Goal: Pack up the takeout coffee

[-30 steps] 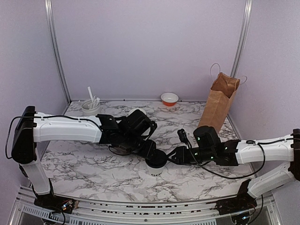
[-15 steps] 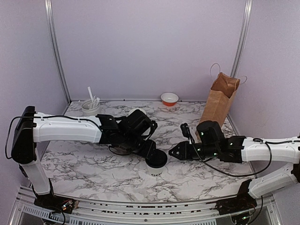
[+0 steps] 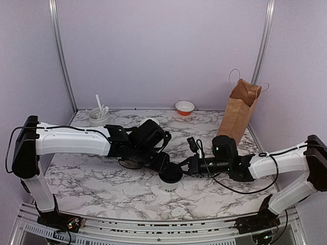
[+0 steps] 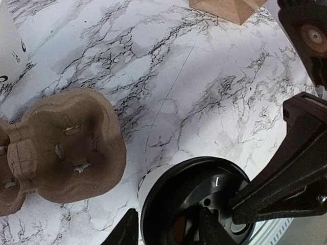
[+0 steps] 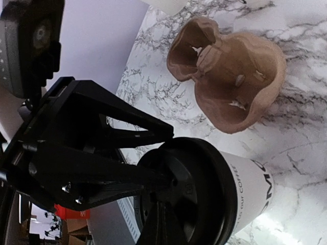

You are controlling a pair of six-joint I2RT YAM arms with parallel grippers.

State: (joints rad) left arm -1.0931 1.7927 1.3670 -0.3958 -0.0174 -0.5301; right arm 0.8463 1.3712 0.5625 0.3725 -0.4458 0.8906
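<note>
The takeout coffee (image 3: 170, 182), a white cup with a black lid, stands near the table's front middle; its lid (image 4: 196, 201) fills the bottom of the left wrist view, and its lettered side (image 5: 253, 189) shows in the right wrist view. My left gripper (image 3: 164, 166) is partly open and straddles the lid's near edge (image 4: 168, 232): one finger beside the cup wall, the other over the lid. My right gripper (image 3: 180, 168) is shut, its joined tips (image 5: 163, 217) resting on the lid's top. From the left wrist it shows as a dark wedge (image 4: 276, 194).
A brown pulp cup carrier (image 4: 61, 148) (image 5: 235, 76) lies just behind the cup, mostly under my left arm. A brown paper bag (image 3: 239, 109) stands at the back right. An orange-rimmed bowl (image 3: 184, 107), a utensil holder (image 3: 98, 116) and another white cup (image 4: 10, 46) sit further back.
My right gripper pulled back from the cup, shut its jaws, then came in leftward onto the lid. The left arm and the cup have not moved.
</note>
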